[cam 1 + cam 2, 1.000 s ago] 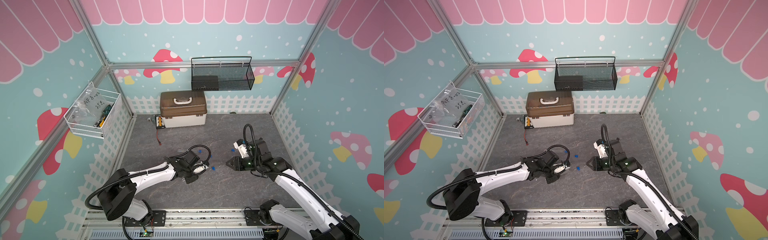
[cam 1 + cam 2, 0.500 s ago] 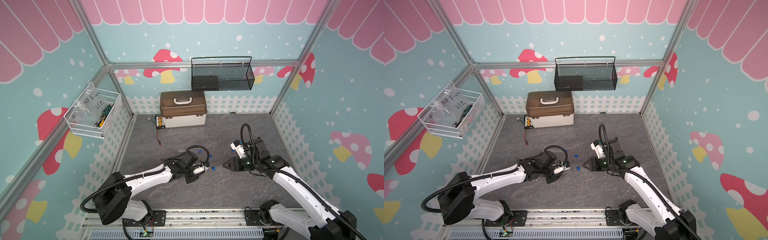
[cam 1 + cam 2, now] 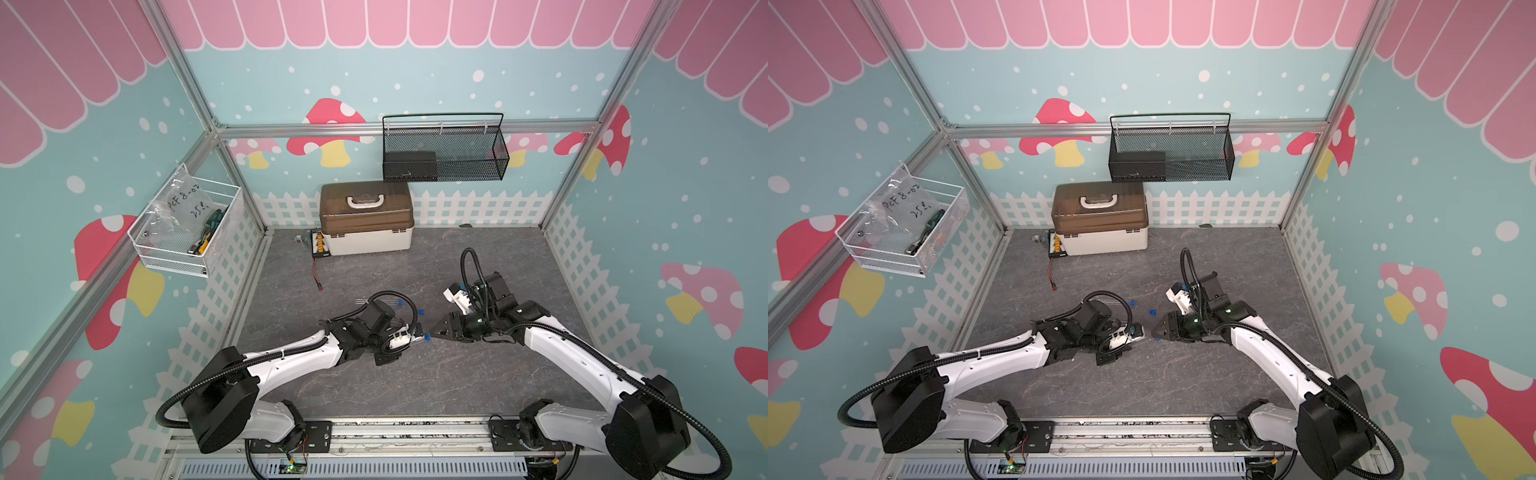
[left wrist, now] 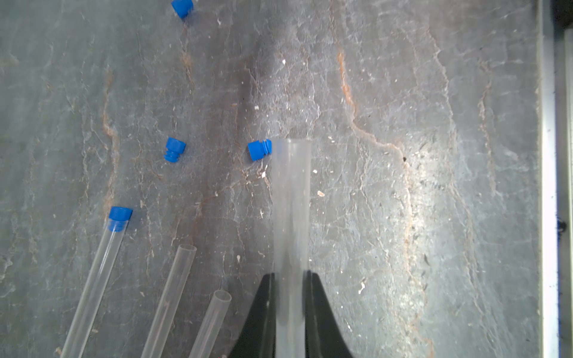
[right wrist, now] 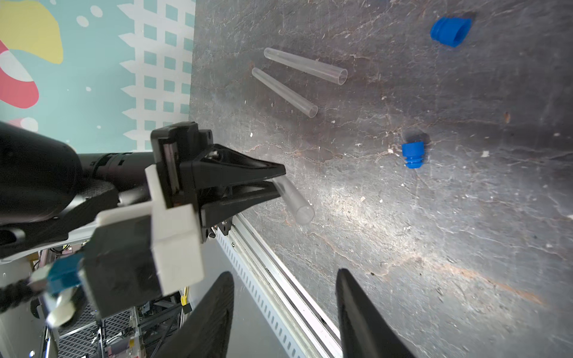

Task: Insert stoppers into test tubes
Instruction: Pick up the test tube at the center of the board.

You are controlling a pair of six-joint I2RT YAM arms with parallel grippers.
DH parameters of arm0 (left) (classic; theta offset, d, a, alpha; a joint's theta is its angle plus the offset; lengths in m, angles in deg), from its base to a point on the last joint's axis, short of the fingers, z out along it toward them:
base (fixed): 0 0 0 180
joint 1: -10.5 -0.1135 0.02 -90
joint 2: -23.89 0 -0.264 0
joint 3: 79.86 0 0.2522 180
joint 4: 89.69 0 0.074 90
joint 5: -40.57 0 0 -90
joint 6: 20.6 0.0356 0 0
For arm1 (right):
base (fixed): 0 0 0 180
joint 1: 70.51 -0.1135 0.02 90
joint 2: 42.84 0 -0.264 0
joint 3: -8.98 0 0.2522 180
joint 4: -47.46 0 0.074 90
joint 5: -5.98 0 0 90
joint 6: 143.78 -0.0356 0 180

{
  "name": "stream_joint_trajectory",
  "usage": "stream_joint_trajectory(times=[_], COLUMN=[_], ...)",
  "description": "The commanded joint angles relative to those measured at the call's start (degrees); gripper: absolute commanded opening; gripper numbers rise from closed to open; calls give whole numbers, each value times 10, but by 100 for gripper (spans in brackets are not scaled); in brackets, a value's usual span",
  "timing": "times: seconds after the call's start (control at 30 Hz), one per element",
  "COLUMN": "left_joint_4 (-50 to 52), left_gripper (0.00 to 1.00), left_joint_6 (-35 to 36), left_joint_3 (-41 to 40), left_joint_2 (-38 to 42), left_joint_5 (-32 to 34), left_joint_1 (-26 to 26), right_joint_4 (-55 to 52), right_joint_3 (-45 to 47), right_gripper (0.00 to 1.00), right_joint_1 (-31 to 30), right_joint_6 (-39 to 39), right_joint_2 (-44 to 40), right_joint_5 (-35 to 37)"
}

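Mid-task: left gripper [image 4: 290, 276] clamps an unplugged test tube [image 4: 291, 201] — right gripper [image 5: 284, 272], jaws apart and empty, likely fetches a stopper [image 5: 413, 154] next.

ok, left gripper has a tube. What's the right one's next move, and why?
Probably lower the right gripper onto the nearby loose stopper and close on it. That gripper is open and empty, while the left gripper is shut on a tube whose mouth is unplugged.
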Motion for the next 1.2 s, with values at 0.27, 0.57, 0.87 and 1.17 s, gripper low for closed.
stream_joint_trajectory(times=[0.27,0.57,0.87,1.17], left_joint_4=[-54,-58,-65,-72], left_gripper=[15,15,15,15], left_joint_6=[30,24,22,21], left_joint_3=[-30,-32,-35,-34], left_joint_2=[40,42,46,48], left_joint_5=[-43,-39,-38,-37], left_joint_1=[-2,-2,-2,-2], right_joint_4=[53,83,95,99], right_joint_3=[-2,-2,-3,-3], right_gripper=[50,43,37,29], right_joint_1=[-43,-67,-75,-77], right_joint_6=[-28,-44,-50,-53], right_joint_2=[62,88,99,97], right_joint_5=[3,-2,-6,-8])
